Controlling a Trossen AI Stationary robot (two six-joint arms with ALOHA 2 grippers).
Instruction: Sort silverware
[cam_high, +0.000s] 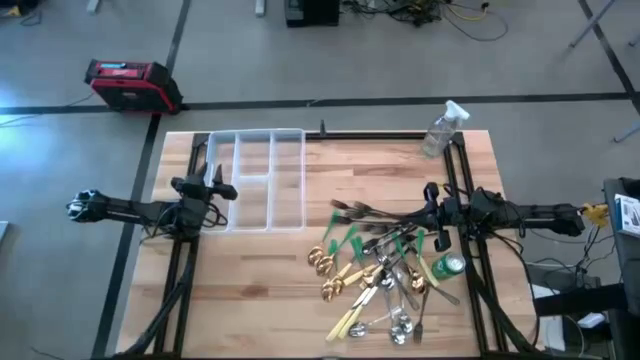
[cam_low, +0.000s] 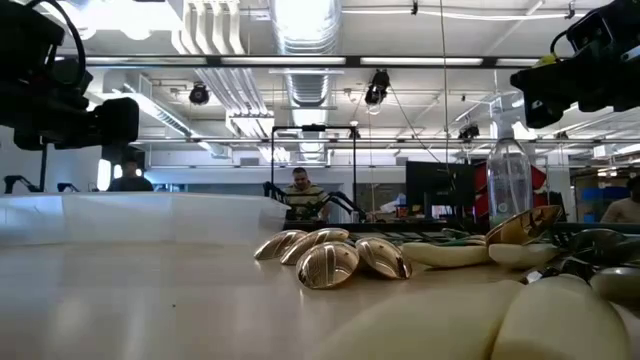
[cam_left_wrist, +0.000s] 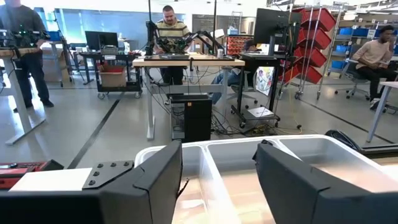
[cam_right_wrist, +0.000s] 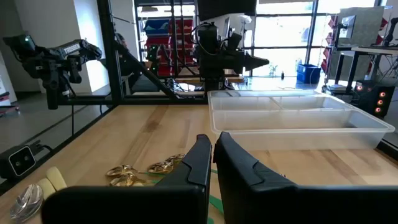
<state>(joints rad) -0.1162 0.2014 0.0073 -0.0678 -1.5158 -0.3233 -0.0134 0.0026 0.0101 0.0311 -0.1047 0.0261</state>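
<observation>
The silverware (cam_high: 380, 270) lies in a loose heap on the wooden table's near right part: gold spoons (cam_high: 325, 265) (cam_low: 330, 260) (cam_right_wrist: 143, 171), silver spoons, dark forks, green-handled pieces and cream-handled knives (cam_high: 350, 318). A clear divided tray (cam_high: 255, 180) (cam_right_wrist: 292, 118) stands at the far left. My left gripper (cam_high: 222, 183) (cam_left_wrist: 217, 180) hovers open and level at the tray's left side, holding nothing. My right gripper (cam_high: 430, 205) (cam_right_wrist: 213, 155) hangs shut above the heap's far right edge, clear of it.
A clear spray bottle (cam_high: 440, 130) (cam_low: 508, 180) stands at the far right corner. A green can (cam_high: 447, 266) lies at the heap's right. The table's near left part is bare wood (cam_high: 240, 300). A red case (cam_high: 130, 85) sits on the floor; people (cam_left_wrist: 171, 25) are in the room beyond.
</observation>
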